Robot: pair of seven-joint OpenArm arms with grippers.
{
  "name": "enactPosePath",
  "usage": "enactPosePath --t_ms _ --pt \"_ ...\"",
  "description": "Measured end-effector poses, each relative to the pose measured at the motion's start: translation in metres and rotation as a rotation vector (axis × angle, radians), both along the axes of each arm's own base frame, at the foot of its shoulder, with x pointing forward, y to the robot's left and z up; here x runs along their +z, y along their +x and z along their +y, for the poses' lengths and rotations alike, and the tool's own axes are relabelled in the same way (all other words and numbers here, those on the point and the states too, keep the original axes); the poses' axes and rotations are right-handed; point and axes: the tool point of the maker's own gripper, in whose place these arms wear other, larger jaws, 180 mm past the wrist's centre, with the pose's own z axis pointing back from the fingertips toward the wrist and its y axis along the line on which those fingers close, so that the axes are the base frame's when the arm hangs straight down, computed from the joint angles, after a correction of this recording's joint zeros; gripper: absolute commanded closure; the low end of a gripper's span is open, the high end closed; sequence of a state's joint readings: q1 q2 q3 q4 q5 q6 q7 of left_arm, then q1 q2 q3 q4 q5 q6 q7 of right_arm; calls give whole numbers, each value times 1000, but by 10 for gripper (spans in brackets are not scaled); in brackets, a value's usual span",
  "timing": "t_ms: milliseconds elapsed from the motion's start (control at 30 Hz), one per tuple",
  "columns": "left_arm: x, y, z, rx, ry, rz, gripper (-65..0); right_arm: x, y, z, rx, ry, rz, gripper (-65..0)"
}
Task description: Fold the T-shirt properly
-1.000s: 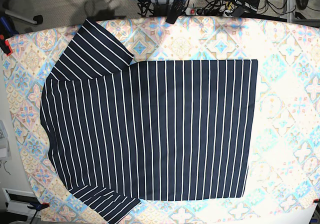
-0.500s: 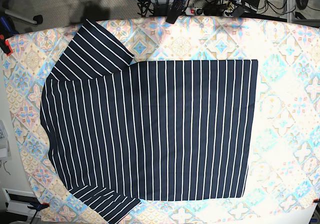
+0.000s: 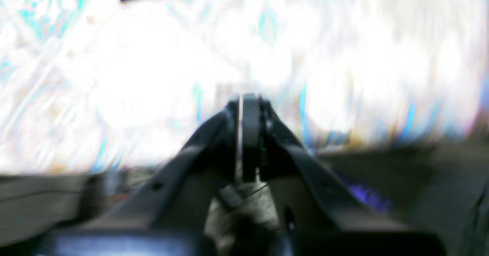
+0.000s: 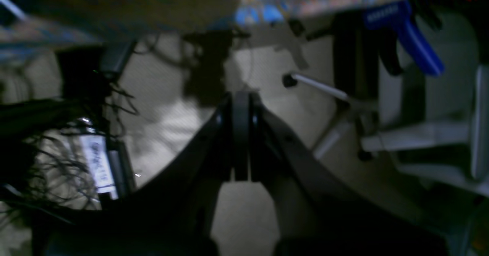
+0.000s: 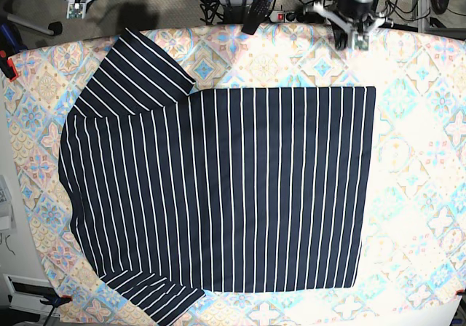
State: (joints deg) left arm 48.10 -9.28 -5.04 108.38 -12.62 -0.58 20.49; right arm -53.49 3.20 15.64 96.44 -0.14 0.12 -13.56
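The T-shirt (image 5: 218,195) lies flat mid-surface (image 5: 422,195), with bare margin along the right edge. Left pincer (image 5: 358,41) hangs clenched, empty, over the far edge; right pincer (image 5: 76,7) clenched, empty, beyond the far-left corner.

Patterned cloth (image 5: 422,158): pastel blue, pink and cream tiles, covering the table. Red clamps (image 5: 7,64) at its left edge and near-left corner. Cables and power strip (image 5: 291,13) on the floor beyond the far edge. Blue-handled clamp (image 4: 412,30), blurred.
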Motion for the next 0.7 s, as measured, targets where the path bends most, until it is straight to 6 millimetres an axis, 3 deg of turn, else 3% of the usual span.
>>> enactPosePath --t_ms 133,333,500,567,700 --pt "4 23 17 162 -151 0 -6 14 20 1 8 -9 -39 0" --pt "10 55 25 309 -410 5 -22 5 38 21 21 45 -20 0" --pt "-4 56 49 455 -503 18 -180 3 41 27 29 59 -20 0" --pt "-16 49 47 479 -540 80 -242 4 46 26 26 53 -35 0" --pt "-22 56 51 497 -558 76 -271 4 49 26 29 54 -40 0"
